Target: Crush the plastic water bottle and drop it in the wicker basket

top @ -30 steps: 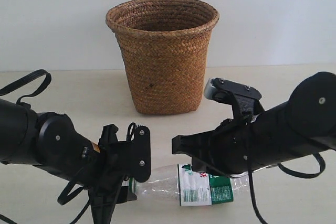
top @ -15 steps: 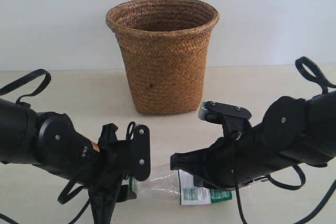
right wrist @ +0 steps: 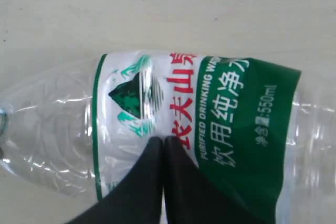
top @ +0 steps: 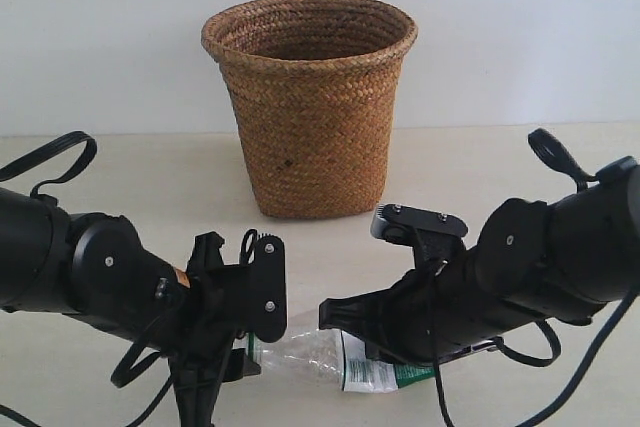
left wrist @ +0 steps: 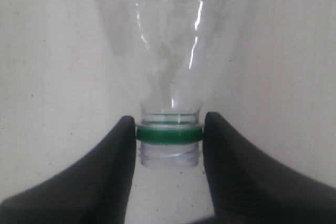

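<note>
1. The bottle (top: 305,352) lay on its side on the table (top: 500,167), in front of the basket (top: 310,107) and well apart from it. Its clear wall showed creases near the shoulder.
2. The label (right wrist: 220,103), green and white with red characters, wrapped the middle of the bottle. In the exterior view most of it was hidden under the right arm.
3. The left gripper (left wrist: 169,135) was clamped on the bottle's neck, one finger on each side of the green ring (left wrist: 169,134). It stood in front of the basket and to its left.
4. The right gripper (right wrist: 164,148) had its two fingers (right wrist: 136,187) pressed together with nothing between them. The tips lay over the label. Whether they touched the bottle cannot be told.
5. In the exterior view the right gripper (top: 335,312) reached in from the basket's front right, over the bottle's labelled half.
6. The basket stood upright on the table, mouth open upward, with a small dark spot (top: 288,161) on its side. A pale wall (top: 520,27) rose behind it.
</note>
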